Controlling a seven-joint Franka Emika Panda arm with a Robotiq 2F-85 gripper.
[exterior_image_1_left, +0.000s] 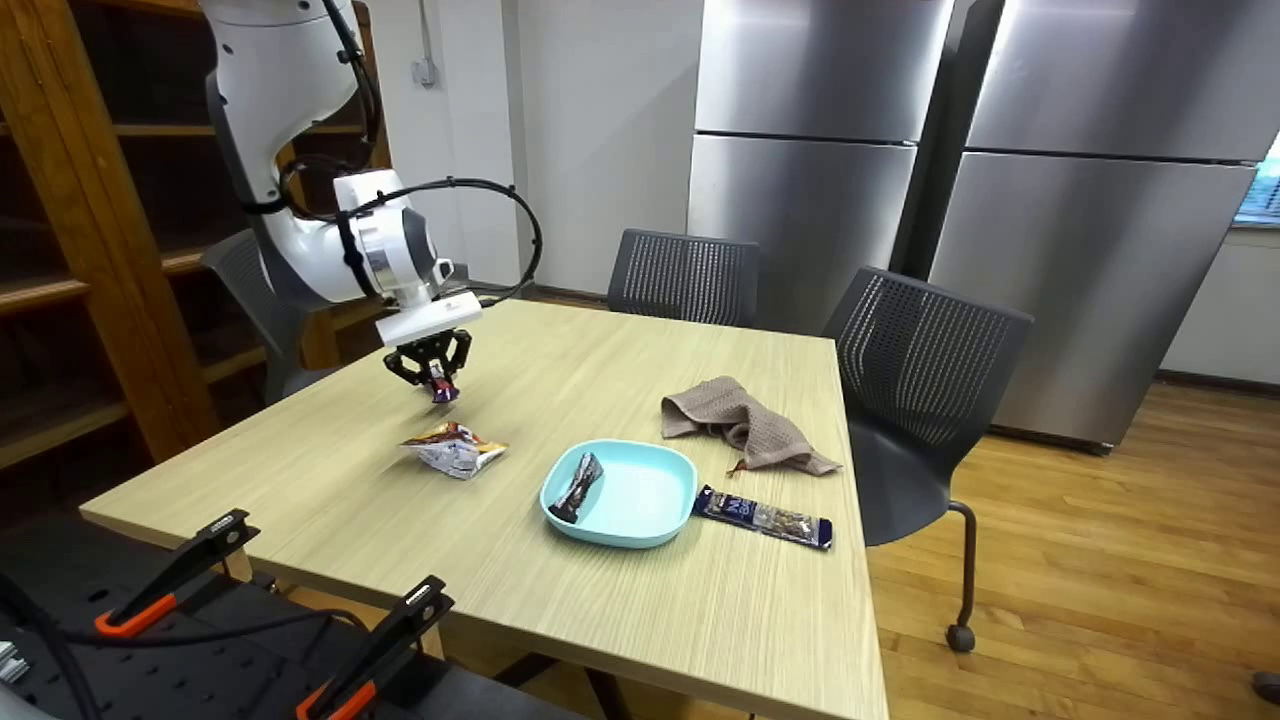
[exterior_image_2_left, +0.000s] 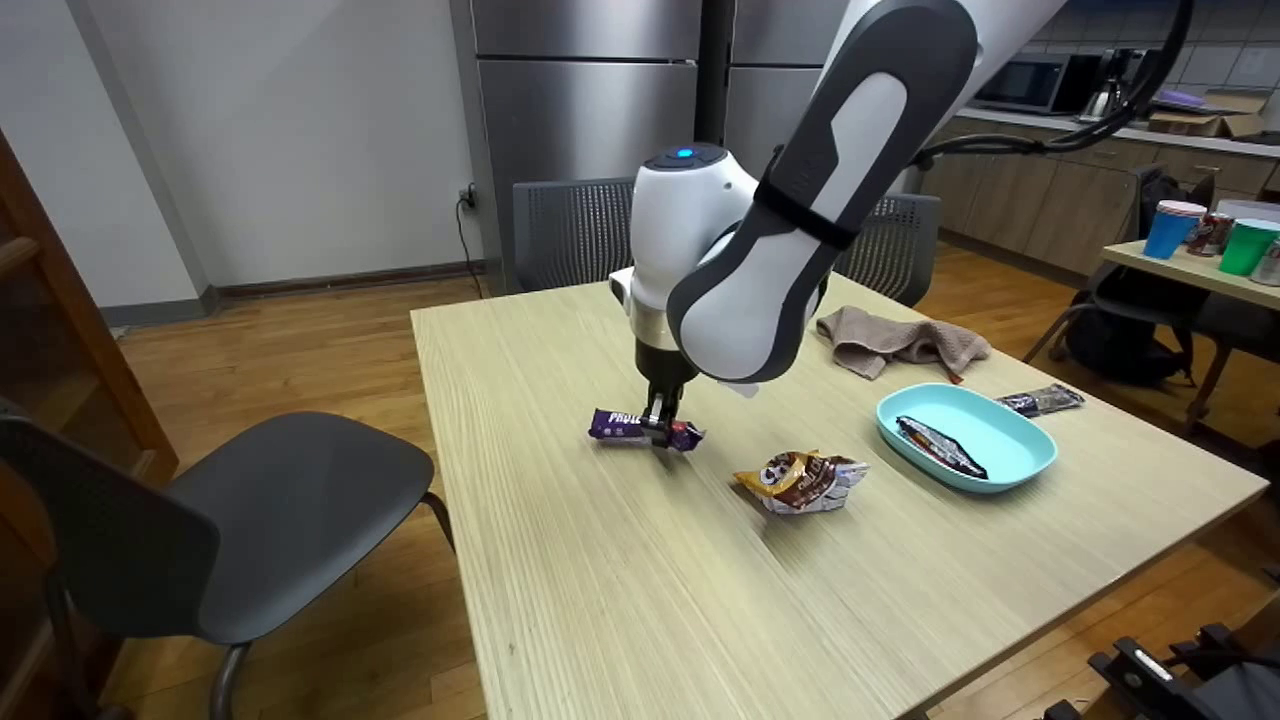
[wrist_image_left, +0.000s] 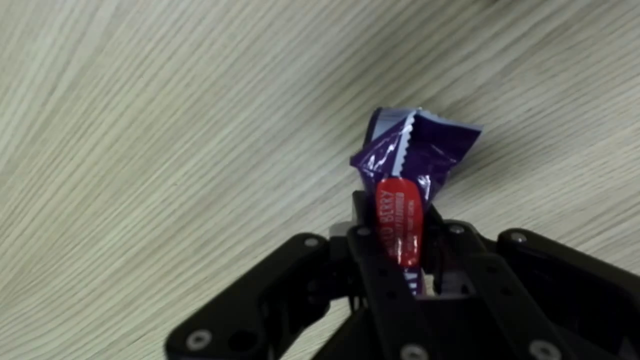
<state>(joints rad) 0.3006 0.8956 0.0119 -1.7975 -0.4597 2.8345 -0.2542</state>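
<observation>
Turquoise dish (exterior_image_1_left: 645, 495): sits upright on the pale wooden table (exterior_image_1_left: 330, 480), open side up.
Purple bar (exterior_image_2_left: 612, 426): well apart from the dish, to its left in both exterior views; one wrapper end flares out in a crimped fold (BERRY can be read on its red patch), and whether its underside touches the table cannot be told.
Gripper (wrist_image_left: 397, 215): pointed down over that same spot left of the dish, grasping the purple bar, with fingers (wrist_image_left: 363, 240) pressed in from both sides of the wrapper.
Snack bag (exterior_image_2_left: 800, 483): crumpled, silver with orange and brown print, lying nearer the dish than the purple bar does, left of the dish in both exterior views and apart from it.
Dark-wrapped bar (exterior_image_1_left: 577, 488): lying inside the dish, close to the wall that faces the snack bag.
Blue-wrapped bar (exterior_image_1_left: 765, 517): flat on the table, on the dish's side away from the snack bag, just beside the rim; contact with the rim is hard to judge.
Brown towel (exterior_image_1_left: 740, 415): bunched up, beyond the dish in both exterior views and apart from it, with a reddish thing (exterior_image_1_left: 737, 467) by its edge, too small to name.
Grey chairs (exterior_image_1_left: 900, 400): past the dish, along the table's edges in an exterior view.
Cups (exterior_image_2_left: 1172, 232): blue and green, on a side table (exterior_image_2_left: 1200, 268), to the right of the dish and behind it, in an exterior view.
</observation>
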